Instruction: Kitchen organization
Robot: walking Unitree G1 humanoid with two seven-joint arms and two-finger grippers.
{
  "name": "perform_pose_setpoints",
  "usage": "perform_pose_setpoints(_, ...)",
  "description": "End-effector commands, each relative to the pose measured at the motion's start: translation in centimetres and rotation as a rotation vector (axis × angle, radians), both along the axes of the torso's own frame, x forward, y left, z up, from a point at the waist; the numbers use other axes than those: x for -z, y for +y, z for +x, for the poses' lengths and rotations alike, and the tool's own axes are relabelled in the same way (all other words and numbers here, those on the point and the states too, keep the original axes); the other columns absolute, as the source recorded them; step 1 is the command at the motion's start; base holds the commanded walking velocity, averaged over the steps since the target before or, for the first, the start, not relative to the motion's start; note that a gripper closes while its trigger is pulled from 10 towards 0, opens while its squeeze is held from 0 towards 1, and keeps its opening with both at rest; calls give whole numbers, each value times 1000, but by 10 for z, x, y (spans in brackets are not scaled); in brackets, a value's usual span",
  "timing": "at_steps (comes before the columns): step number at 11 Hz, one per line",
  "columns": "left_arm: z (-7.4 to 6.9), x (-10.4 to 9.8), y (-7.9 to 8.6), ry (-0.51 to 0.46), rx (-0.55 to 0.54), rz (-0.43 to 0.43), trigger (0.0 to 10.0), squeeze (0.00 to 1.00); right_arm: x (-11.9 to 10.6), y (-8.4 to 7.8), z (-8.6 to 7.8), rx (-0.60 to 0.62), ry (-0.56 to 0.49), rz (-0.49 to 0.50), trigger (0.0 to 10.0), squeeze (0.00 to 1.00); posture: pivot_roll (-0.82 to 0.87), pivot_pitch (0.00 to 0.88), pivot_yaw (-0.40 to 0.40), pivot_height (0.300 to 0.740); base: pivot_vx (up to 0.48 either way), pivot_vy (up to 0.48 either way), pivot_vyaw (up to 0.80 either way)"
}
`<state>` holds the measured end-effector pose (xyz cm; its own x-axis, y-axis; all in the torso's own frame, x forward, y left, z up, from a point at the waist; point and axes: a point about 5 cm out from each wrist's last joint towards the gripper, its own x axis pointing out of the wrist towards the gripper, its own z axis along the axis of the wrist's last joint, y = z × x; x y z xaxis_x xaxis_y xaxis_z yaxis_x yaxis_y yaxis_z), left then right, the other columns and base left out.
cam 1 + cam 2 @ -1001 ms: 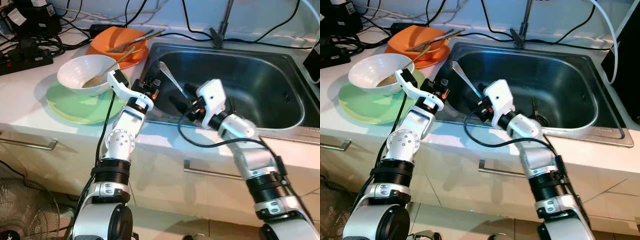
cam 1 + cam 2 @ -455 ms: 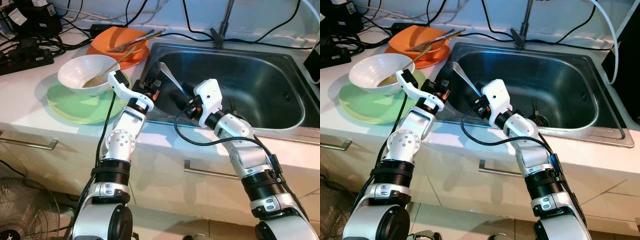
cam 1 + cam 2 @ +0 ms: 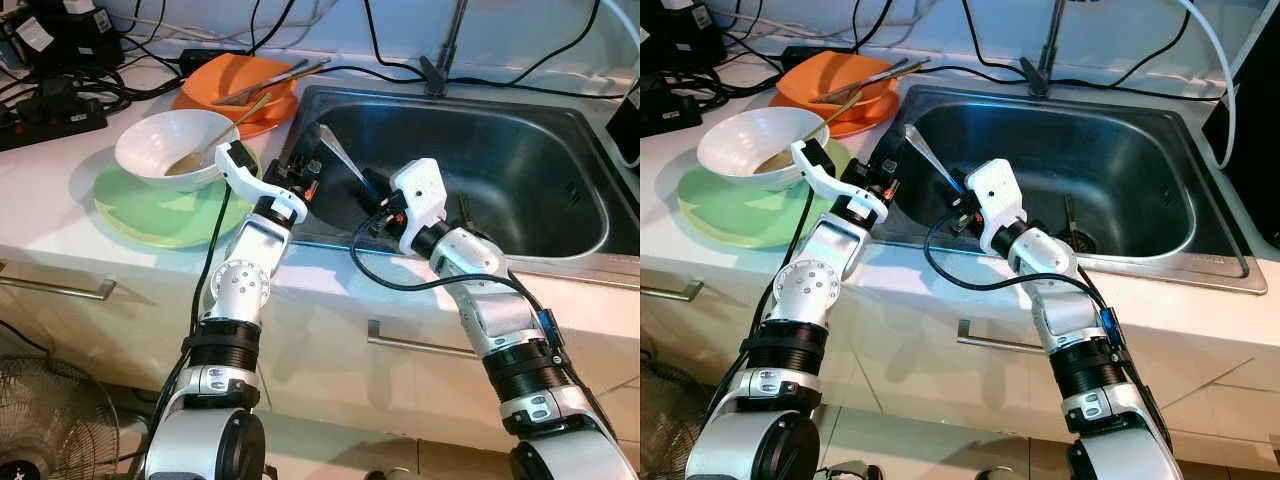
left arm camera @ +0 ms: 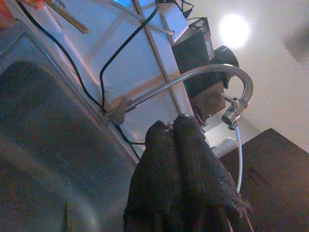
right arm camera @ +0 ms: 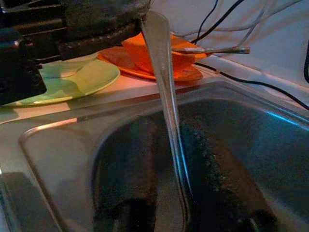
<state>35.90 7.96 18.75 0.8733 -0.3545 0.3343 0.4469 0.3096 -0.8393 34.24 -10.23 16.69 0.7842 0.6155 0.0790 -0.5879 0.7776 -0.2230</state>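
Rising at a slant over the left part of the sink (image 3: 590,200), your long metal utensil (image 3: 340,160) sits with its lower end between the right pincer's (image 3: 372,208) black fingers (image 5: 212,164), which clamp it from both sides — you can see the shaft running up between them in the right wrist view. Your left pincer (image 4: 181,145) has its two fingers pressed together on nothing, near the sink's left rim, pointing toward the curved faucet (image 4: 193,77). On the counter (image 3: 60,170) to the left, a white bowl (image 3: 160,145) with a spoon sits on a green plate (image 3: 150,210) — behind it, an orange plate (image 3: 240,95) carrying utensils.
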Motion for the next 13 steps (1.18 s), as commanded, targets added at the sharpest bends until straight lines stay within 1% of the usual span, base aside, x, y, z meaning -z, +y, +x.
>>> perform_pose_setpoints(1, -12, 5, -36, 25, 82, -85, 10000, 0, 2, 4, 0, -19, -4, -24, 0, 0, 34, 46, 17, 740, 0, 0, 0)
perform_pose_setpoints(3, -12, 5, -36, 25, 85, -86, 10000, 0, 3, 7, -2, -35, -8, -30, 0, 0, 34, 47, 18, 740, 0, 0, 0)
perform_pose_setpoints(8, -12, 6, -36, 25, 82, -83, 10000, 0, 4, 9, -3, -52, -13, -36, 0, 0, 37, 48, 15, 740, 0, 0, 0)
perform_pose_setpoints(9, -12, 6, -36, 18, 83, -67, 10000, 102, 4, 9, -3, -51, -14, -37, 0, 0, 37, 49, 14, 740, 0, 0, 0)
perform_pose_setpoints(10, -13, 5, -38, 9, 87, -53, 10000, 1000, 4, 9, -3, -50, -14, -38, 0, 0, 38, 48, 14, 740, 0, 0, 0)
perform_pose_setpoints(13, -13, 4, -38, 6, 88, -58, 10000, 1000, 5, 8, -1, -41, -12, -40, 0, 0, 39, 47, 15, 740, 0, 0, 0)
